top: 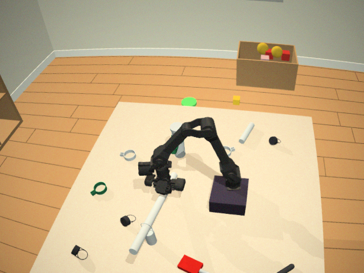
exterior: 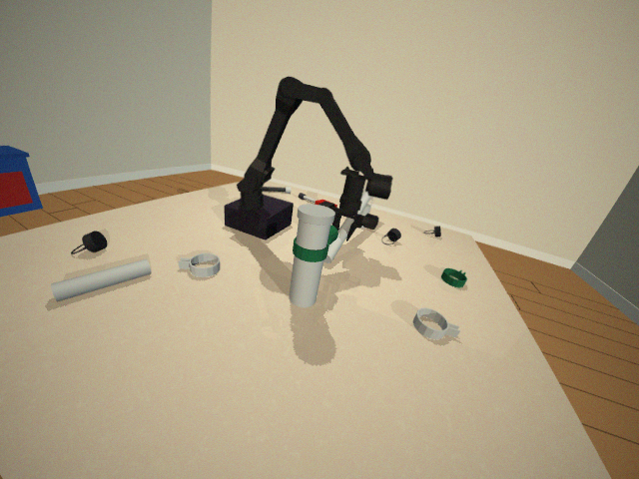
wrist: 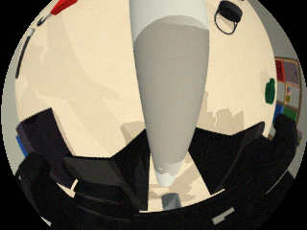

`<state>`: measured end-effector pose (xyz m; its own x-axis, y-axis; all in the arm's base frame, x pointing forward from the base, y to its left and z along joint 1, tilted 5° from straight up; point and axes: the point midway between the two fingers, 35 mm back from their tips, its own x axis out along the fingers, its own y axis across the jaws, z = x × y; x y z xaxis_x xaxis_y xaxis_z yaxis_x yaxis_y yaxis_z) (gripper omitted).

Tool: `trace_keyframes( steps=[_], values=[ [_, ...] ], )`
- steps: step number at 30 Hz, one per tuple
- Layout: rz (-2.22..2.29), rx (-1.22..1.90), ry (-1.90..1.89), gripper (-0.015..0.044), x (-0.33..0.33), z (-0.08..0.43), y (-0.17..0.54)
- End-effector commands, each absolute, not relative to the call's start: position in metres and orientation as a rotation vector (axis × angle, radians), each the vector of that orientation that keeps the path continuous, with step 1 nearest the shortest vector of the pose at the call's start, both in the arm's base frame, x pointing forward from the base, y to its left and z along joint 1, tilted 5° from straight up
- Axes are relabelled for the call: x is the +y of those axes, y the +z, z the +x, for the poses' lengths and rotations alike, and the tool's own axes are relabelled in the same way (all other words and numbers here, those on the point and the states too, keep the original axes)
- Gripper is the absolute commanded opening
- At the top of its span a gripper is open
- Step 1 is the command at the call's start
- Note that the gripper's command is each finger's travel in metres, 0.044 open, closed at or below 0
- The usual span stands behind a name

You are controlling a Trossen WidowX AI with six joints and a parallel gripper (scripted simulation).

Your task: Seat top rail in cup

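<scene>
The long white rail (top: 151,214) (exterior: 337,244) (wrist: 173,86) slopes down toward the big post (top: 180,152) (exterior: 306,288). It passes through the loop cap's wire loop (top: 146,224) at the small post (top: 151,237). Its near end (top: 174,176) (exterior: 329,256) is outside the cup, appearing lower than it in the exterior view. The green brace band (exterior: 310,251) is around the upper half of the big post, below its cap (top: 176,127) (exterior: 316,213). The green rail-end cup (exterior: 332,235) hangs beside the band. My gripper (top: 164,192) (wrist: 164,129) is shut on the rail, a short way from this end.
A loose white rod (top: 246,132) (exterior: 102,279) and grey bands (top: 129,154) (exterior: 204,265) lie around the post. A green band (top: 100,188) (exterior: 453,279) and black loop caps (top: 125,220) (top: 273,140) lie farther off. A red-headed tool (top: 190,264) lies near the front.
</scene>
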<state>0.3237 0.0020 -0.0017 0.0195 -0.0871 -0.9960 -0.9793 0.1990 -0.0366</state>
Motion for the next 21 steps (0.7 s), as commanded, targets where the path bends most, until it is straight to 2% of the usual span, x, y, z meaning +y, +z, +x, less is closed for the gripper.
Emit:
trace_keyframes(
  steps=[1,13,21],
  values=[
    [-1.160,1.355,0.987,0.0000,-0.001,0.326,0.008],
    [-1.317,1.525,0.884,0.0000,-0.028,0.324,0.070],
    [-1.327,1.534,0.878,0.0000,-0.029,0.324,0.074]
  ],
)
